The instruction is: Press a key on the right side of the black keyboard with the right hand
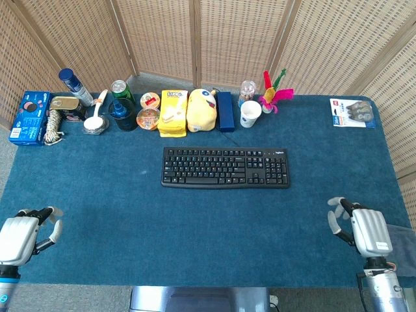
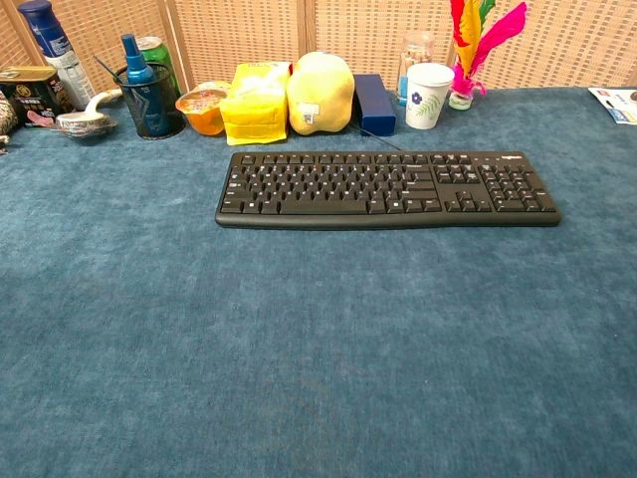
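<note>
A black keyboard (image 1: 225, 168) lies flat across the middle of the blue table; in the chest view the keyboard (image 2: 387, 187) shows its number pad at the right end. My right hand (image 1: 363, 230) hovers at the table's near right corner, well short of the keyboard, fingers apart and holding nothing. My left hand (image 1: 21, 235) stays at the near left corner, open and empty. Neither hand appears in the chest view.
Along the back edge stand a blue box (image 1: 29, 116), spray bottle (image 1: 76, 86), green can (image 1: 121, 91), yellow packet (image 1: 173, 112), yellow plush (image 1: 201, 109), paper cup (image 1: 250, 113) and feather shuttlecock (image 1: 275, 92). A battery pack (image 1: 351, 112) lies at the back right.
</note>
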You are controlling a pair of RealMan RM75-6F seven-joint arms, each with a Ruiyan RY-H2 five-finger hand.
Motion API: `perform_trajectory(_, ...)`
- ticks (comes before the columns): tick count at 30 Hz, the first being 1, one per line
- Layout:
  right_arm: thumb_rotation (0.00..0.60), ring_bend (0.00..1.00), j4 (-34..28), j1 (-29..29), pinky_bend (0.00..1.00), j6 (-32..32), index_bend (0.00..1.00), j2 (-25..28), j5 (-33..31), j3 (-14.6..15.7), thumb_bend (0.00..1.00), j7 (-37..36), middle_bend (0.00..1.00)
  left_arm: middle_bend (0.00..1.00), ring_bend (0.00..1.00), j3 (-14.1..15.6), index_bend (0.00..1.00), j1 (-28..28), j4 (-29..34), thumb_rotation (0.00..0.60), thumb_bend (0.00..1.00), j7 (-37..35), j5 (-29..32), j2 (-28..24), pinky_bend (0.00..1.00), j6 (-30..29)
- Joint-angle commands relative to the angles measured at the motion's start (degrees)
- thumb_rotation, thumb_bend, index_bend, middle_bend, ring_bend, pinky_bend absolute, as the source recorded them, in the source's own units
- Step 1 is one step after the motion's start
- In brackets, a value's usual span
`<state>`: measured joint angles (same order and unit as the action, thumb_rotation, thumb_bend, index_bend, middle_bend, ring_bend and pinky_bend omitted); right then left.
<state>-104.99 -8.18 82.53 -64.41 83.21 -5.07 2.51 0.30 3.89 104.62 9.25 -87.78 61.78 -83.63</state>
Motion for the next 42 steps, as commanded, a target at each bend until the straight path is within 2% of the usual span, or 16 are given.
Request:
perform_trajectory(1,0.000,0.60,-3.21,-4.52,0.60,-5.00,0.34,2.31,0.62,-3.04,0.51,-4.63,0.55,0.51,0.51,-0.47,0.40,0.44,0.47,0.037,0.43,0.34,-0.09,-0.51,0.38,0.06)
perform_trajectory(4,0.000,0.72,-4.22,-8.84,0.70,-10.29,0.33,3.46,-0.96,-5.78,0.51,-6.68,0.62,0.51,0.51,-0.84,0.40,0.90,1.10,0.039,0.43,0.87,-0.25,-0.95,0.38,0.20)
perform_trajectory(6,0.000,0.87,-4.17,-11.94,0.80,-14.67,0.32,3.82,-3.46,-7.66,0.52,-8.40,0.75,0.51,0.51,-0.93,0.40,1.12,1.44,0.038,0.43,1.13,-0.31,-1.04,0.38,0.39)
perform_trajectory(9,0.000,0.99,-1.83,-17.65,0.96,-23.96,0.31,3.74,-9.61,-10.61,0.56,-12.44,0.92,0.51,0.51,-0.90,0.40,1.36,1.80,0.038,0.43,1.55,-0.23,-0.98,0.38,0.76)
perform_trajectory(12,0.000,1.00,1.46,-22.47,1.00,-31.89,0.31,3.27,-14.13,-12.29,0.61,-14.65,0.99,0.51,0.51,-0.89,0.40,1.42,1.92,0.040,0.43,1.95,0.12,-0.97,0.38,0.95)
perform_trajectory(18,0.000,1.00,8.13,-30.30,1.00,-44.20,0.31,0.66,-20.18,-13.06,0.68,-16.06,1.00,0.51,0.51,-1.13,0.40,1.68,2.29,0.038,0.43,2.80,0.85,-1.14,0.36,1.26)
perform_trajectory(25,0.000,1.00,17.71,-37.74,1.00,-51.31,0.31,-5.24,-27.04,-11.31,0.71,-12.19,1.00,0.51,0.51,-1.39,0.40,2.19,2.89,0.035,0.43,4.02,1.12,-1.26,0.36,1.64)
perform_trajectory(35,0.000,1.00,27.91,-45.91,1.00,-52.38,0.30,-13.41,-37.55,-6.35,0.71,-1.56,1.00,0.51,0.51,-1.33,0.40,2.63,2.55,0.036,0.43,5.03,2.52,-0.23,0.37,2.73)
perform_trajectory(42,0.000,1.00,34.73,-49.39,1.00,-52.26,0.30,-17.71,-44.95,-1.13,0.71,5.65,1.00,0.51,0.51,-1.28,0.40,2.93,1.70,0.037,0.43,5.14,3.72,0.55,0.36,3.60)
